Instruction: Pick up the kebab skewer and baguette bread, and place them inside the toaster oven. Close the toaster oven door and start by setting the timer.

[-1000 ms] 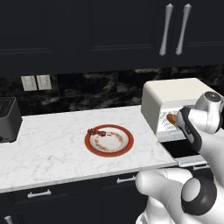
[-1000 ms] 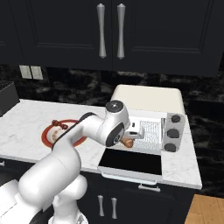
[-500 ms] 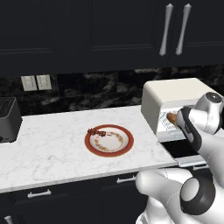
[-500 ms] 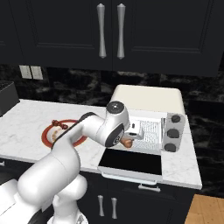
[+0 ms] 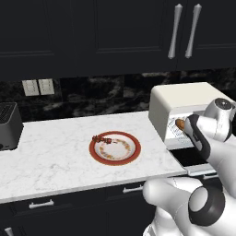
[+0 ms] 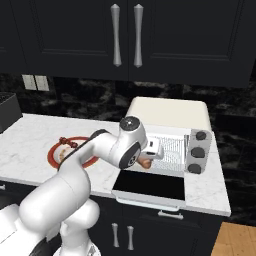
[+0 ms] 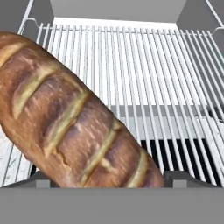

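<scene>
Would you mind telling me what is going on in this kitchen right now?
The robot arm has its gripper at the open toaster oven, with the baguette bread between its wide-set fingers over the wire rack. The toaster oven door is folded down flat. The kebab skewer lies on the red-rimmed plate on the counter, not yet moved.

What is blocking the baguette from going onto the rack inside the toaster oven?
Nothing visible. The toaster oven door hangs open, and the baguette lies between the gripper fingertips, over the bare wire rack.
</scene>
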